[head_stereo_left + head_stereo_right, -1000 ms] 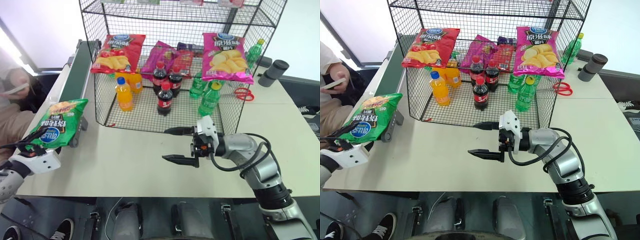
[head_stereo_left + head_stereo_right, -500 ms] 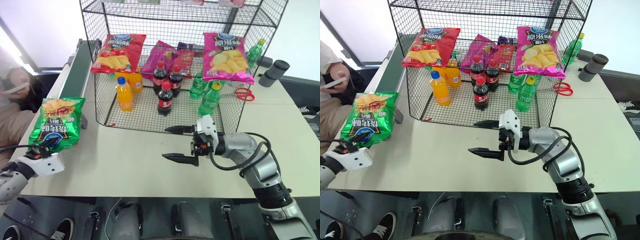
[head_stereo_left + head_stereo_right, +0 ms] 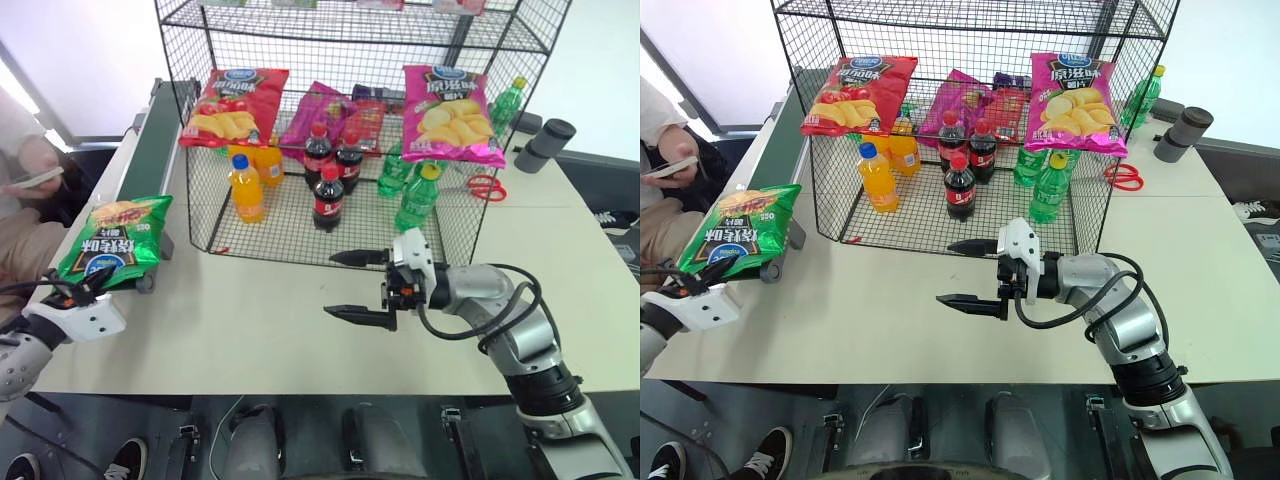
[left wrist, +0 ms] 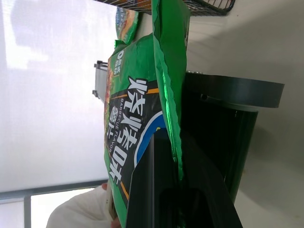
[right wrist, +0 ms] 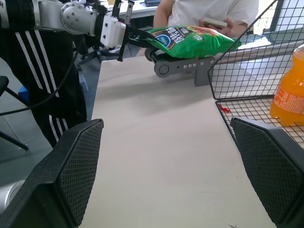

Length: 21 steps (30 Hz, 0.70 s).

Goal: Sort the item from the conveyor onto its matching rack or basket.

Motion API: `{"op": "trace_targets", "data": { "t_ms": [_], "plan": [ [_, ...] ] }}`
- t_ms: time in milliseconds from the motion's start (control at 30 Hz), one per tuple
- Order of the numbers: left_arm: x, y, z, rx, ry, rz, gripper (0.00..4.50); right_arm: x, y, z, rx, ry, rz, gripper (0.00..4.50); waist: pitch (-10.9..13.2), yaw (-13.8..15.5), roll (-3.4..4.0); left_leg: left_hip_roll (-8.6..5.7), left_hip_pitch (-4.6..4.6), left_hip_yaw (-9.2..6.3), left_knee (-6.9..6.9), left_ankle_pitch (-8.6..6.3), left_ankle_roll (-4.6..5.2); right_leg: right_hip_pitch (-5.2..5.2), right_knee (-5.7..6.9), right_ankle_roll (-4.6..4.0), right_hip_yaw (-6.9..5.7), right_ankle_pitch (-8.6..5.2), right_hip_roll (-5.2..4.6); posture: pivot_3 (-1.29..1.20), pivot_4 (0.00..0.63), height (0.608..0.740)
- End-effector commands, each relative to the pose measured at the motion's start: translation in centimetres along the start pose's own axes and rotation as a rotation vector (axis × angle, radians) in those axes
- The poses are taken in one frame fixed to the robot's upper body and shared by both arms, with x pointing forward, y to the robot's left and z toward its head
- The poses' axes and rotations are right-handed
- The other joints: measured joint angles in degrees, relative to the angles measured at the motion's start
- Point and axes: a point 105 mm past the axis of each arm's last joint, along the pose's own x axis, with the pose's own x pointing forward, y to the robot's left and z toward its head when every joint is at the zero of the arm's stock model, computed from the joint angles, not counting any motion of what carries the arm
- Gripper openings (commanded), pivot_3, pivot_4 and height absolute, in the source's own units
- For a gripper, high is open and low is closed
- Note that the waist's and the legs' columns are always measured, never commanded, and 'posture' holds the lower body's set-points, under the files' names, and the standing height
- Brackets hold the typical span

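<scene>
Fingers of the left gripper (image 3: 72,293) clamp the lower edge of the green crisp bag (image 3: 112,239), still resting on the near end of the conveyor (image 3: 150,140). The right wrist view adds a seated person's hands (image 5: 216,23) behind the bag. The right gripper (image 3: 352,286) hangs over the beige table (image 3: 250,310) with its jaws spread wide, holding nothing. Beyond stands the black wire rack (image 3: 340,40), with bottles and other crisp bags.

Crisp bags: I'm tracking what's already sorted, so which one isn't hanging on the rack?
The green crisp bag, pinched in the left gripper by the conveyor's end; the red and pink bags hang on the rack.
</scene>
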Motion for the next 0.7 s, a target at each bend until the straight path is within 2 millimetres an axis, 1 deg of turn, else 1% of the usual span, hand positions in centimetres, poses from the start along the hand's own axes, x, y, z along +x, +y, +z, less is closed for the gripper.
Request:
{"op": "trace_targets", "data": {
  "t_ms": [33,100,167,267,367,400,433,467,533,567,633,700],
  "plan": [
    [0.0,1.5,0.5,-0.054,-0.026,0.062,0.04,-0.3,-0.4,0.9,-0.053,-0.017,-0.016,4.5,0.0,0.0,0.0,0.0,0.0,0.0,0.0,0.0,0.0,0.0,0.0,0.0,0.0,0.0,0.0,0.0,0.15,0.74],
    [-0.2,1.7,0.5,-0.071,-0.025,0.073,0.04,-0.4,-0.3,0.8,-0.052,-0.015,-0.016,4.5,0.0,0.0,0.0,0.0,0.0,0.0,0.0,0.0,0.0,0.0,0.0,0.0,0.0,0.0,-0.01,0.0,0.15,0.74],
    [-0.6,2.5,0.5,-0.107,-0.03,0.112,0.04,-0.5,-0.4,0.8,-0.052,-0.014,-0.019,4.5,0.0,0.0,0.0,0.0,0.0,0.0,0.0,0.0,0.0,0.0,0.0,0.0,0.0,0.0,0.0,0.0,0.15,0.74],
    [-1.3,4.8,1.2,-0.143,-0.074,0.196,0.04,-0.5,-0.5,0.6,-0.054,-0.011,-0.02,4.5,-0.01,-0.08,-0.01,0.01,0.0,0.0,0.0,0.0,0.0,0.0,0.01,0.0,0.01,0.0,0.0,0.0,0.15,0.74],
    [-2.1,7.2,2.8,-0.237,-0.171,0.266,0.04,-0.5,-0.7,0.5,-0.057,-0.011,-0.021,4.5,-0.01,-0.04,-0.01,0.02,0.0,-0.02,0.0,0.0,-0.01,0.01,0.01,0.0,0.01,0.0,-0.01,0.0,0.15,0.74],
    [-2.5,7.7,3.6,-0.307,-0.227,0.276,0.04,-0.5,-0.8,0.5,-0.059,-0.014,-0.022,4.5,-0.01,-0.04,-0.01,0.02,0.0,-0.01,0.01,0.0,-0.01,0.01,0.01,0.01,0.01,0.0,-0.02,0.0,0.15,0.74],
    [-2.8,8.1,4.1,-0.429,-0.271,0.272,0.04,-0.5,-0.9,0.5,-0.059,-0.017,-0.024,4.5,-0.01,-0.05,-0.01,0.02,0.0,-0.02,0.01,0.0,-0.01,0.02,0.01,0.01,0.01,0.0,-0.02,0.0,0.15,0.74],
    [-3.0,8.4,4.5,-0.506,-0.307,0.254,0.04,-0.5,-1.0,0.5,-0.058,-0.019,-0.022,4.5,0.0,-0.06,-0.01,0.03,0.01,-0.01,0.01,0.0,0.0,0.03,0.01,0.01,0.02,0.0,-0.05,0.0,0.15,0.74],
    [-3.2,8.1,5.4,-0.722,-0.354,0.141,0.04,-0.5,-1.2,0.5,-0.056,-0.021,-0.02,4.5,0.0,-0.11,-0.01,0.03,0.01,-0.02,0.02,0.0,-0.01,0.04,0.01,0.0,0.03,0.0,-0.06,0.0,0.15,0.74],
    [-3.3,8.0,5.7,-0.779,-0.369,0.098,0.04,-0.5,-1.2,0.5,-0.056,-0.022,-0.019,4.5,0.01,-0.2,0.02,0.03,0.02,-0.05,0.02,0.01,-0.01,0.06,0.01,0.01,0.03,0.0,-0.04,0.0,0.15,0.74],
    [-3.8,8.7,7.0,-0.969,-0.439,0.026,0.04,-0.7,-1.5,0.6,-0.052,-0.024,-0.019,4.5,0.02,-0.21,0.03,0.01,0.07,-0.06,0.03,0.01,-0.02,0.08,0.03,0.01,0.03,0.0,0.01,0.0,0.15,0.74],
    [-4.3,9.2,8.2,-1.101,-0.487,-0.059,0.04,-1.0,-1.7,0.6,-0.052,-0.021,-0.019,4.5,0.01,-0.28,0.02,0.01,0.07,-0.09,0.06,0.02,-0.03,0.11,0.03,0.01,0.02,0.0,0.08,0.0,0.15,0.74]
  ]
}}
